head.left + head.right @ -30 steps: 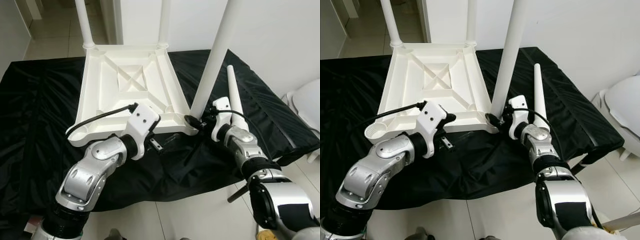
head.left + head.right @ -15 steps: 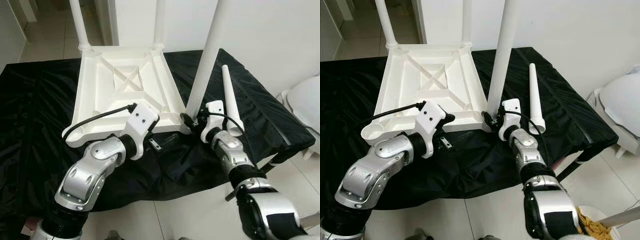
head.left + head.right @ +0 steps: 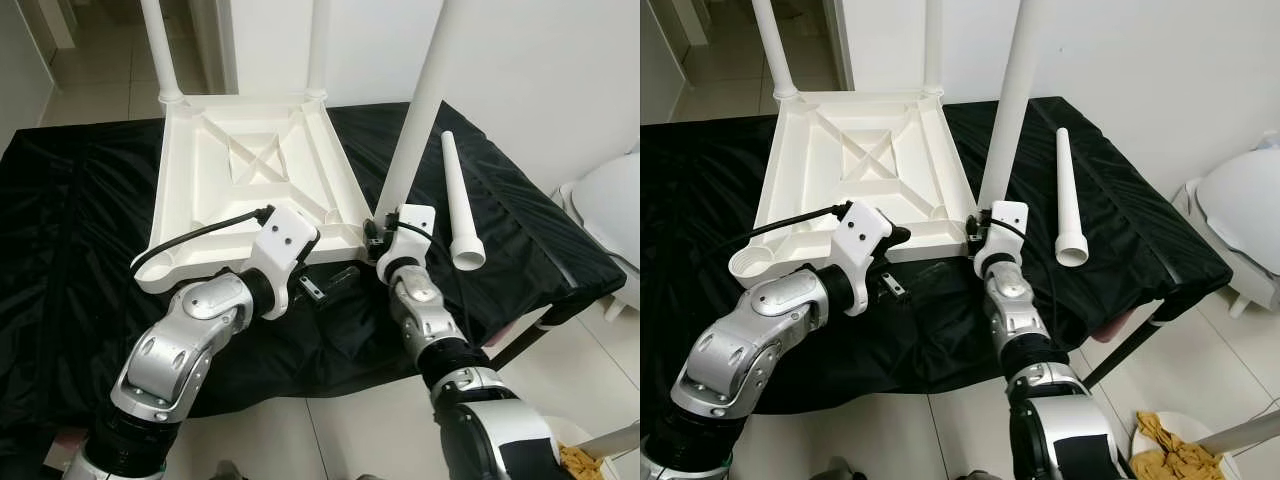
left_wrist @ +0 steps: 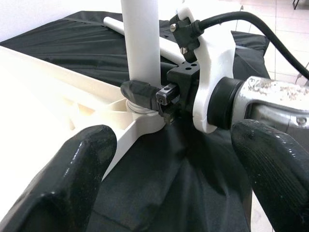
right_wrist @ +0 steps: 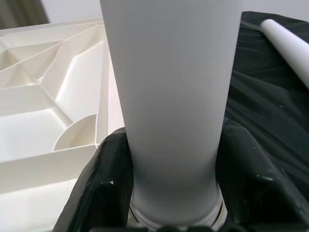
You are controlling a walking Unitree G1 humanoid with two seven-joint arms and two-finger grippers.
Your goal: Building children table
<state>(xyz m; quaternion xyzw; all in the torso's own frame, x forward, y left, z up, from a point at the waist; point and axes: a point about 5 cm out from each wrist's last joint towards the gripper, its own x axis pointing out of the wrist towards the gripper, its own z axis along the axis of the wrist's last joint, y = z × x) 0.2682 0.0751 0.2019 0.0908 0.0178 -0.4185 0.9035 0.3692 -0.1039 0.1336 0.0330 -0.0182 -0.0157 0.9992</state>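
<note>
An upside-down white children's table [image 3: 250,160] lies on a black cloth [image 3: 70,250]. Two white legs stand in its far corners. A third leg [image 3: 415,110] rises from the near right corner, and my right gripper [image 3: 373,232] is shut on this leg's base; its black fingers [image 5: 111,188] press the leg [image 5: 169,96] from both sides. The near left corner socket [image 3: 160,272] is bare. My left gripper [image 3: 325,280] hovers open at the table's front edge, its fingers [image 4: 72,179] spread wide and facing the right gripper [image 4: 149,93]. A loose white leg [image 3: 458,205] lies on the cloth at the right.
The cloth-covered surface ends just in front of my arms, with tiled floor [image 3: 360,440] below. A white rounded object [image 3: 610,205] stands at the right beyond the cloth. A dish with yellow pieces [image 3: 1170,450] sits on the floor. A white wall is behind.
My right forearm has swung left and nearer while its gripper stays on the leg's base, so the loose leg now lies uncovered. The left arm has held still. The camera shifted slightly.
</note>
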